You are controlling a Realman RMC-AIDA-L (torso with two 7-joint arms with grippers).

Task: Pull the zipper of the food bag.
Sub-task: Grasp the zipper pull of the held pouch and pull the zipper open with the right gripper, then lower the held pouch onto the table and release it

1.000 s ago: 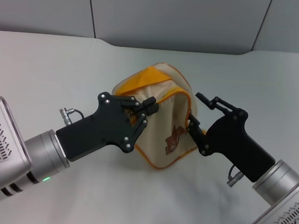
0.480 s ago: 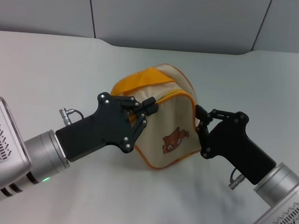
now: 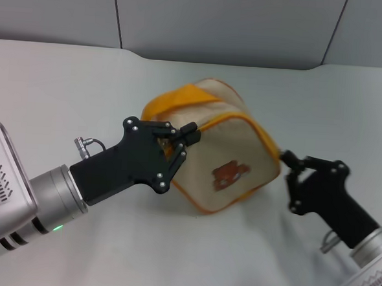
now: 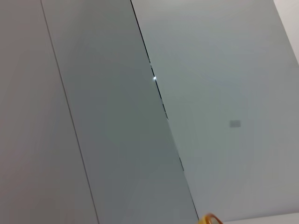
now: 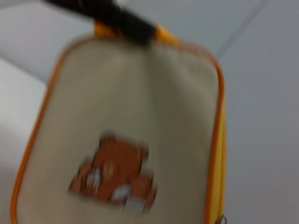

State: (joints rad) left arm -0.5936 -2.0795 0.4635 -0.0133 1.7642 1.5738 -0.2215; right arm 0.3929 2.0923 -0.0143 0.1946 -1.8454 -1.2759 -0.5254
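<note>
The beige food bag [image 3: 226, 151] lies tilted on the white table, its brown bear picture [image 3: 231, 174] facing me. Its orange-yellow strap handle [image 3: 174, 100] arches over the far left side. My left gripper [image 3: 183, 141] is shut on the bag's left edge. My right gripper [image 3: 287, 158] is shut at the bag's right corner, on the end of the narrow orange zipper [image 3: 260, 130]; the pull tab is hidden there. The right wrist view shows the bag's face [image 5: 140, 102], the bear [image 5: 114, 175] and the zipper band [image 5: 219, 140]. The left wrist view shows only an orange sliver [image 4: 210, 219].
The white table [image 3: 64, 90] reaches back to grey wall panels [image 3: 224, 22]. Both black arms cross the near half of the table, the left one [image 3: 105, 170] and the right one [image 3: 342, 210].
My right gripper has moved right and toward me, drawing the bag's right corner with it. The bag has stretched and turned to the right. The left gripper has stayed put.
</note>
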